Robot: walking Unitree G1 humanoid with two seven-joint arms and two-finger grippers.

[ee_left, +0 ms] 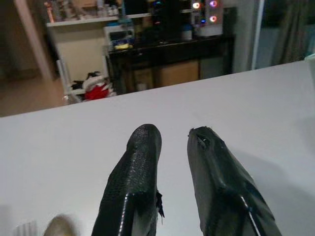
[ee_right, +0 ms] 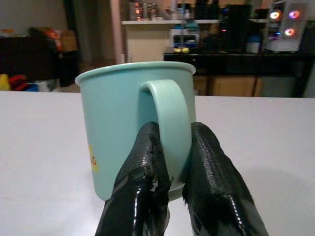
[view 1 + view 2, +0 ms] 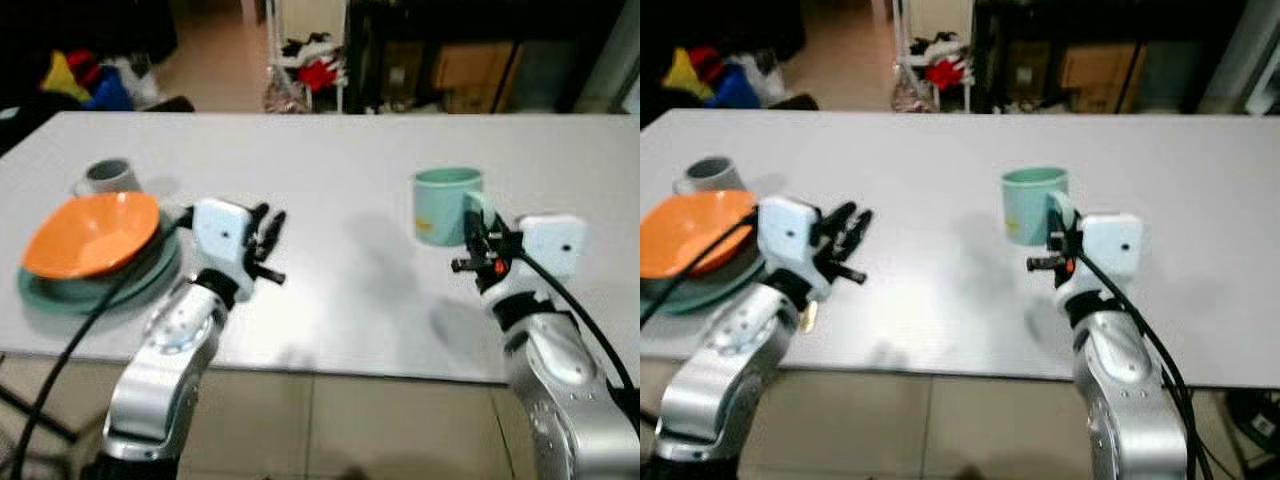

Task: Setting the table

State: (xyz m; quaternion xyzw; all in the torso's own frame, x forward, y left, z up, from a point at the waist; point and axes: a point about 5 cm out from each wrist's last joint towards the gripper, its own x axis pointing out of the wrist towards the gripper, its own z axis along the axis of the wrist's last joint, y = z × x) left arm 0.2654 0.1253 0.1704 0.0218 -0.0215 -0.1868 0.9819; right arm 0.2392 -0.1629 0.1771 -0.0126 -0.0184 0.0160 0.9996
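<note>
On the left side of the white table (image 3: pixel 330 160) an orange bowl (image 3: pixel 90 232) sits tilted on a green plate (image 3: pixel 95 283), and I can see nothing inside the bowl. Just beyond them stands a small grey cup (image 3: pixel 108 177); what is in it I cannot tell from here. Over to the right is a pale mint-green mug (image 3: pixel 446 205), held upright above the tabletop, with a small yellow mark low on its side and its handle turned toward the near edge. No contents show in it.

The right gripper (image 2: pixel 170 169) is at that mug, its two black fingers (image 2: pixel 142 167) pinched on either side of the handle's lower part, touching it. The left gripper (image 1: pixel 172 167) hovers over bare table just right of the bowl and plate, its fingers (image 1: pixel 138 167) a little apart with nothing between them.

Beyond the far edge of the table there is dark furniture (image 3: pixel 470 50) and a heap of coloured things on the floor.
</note>
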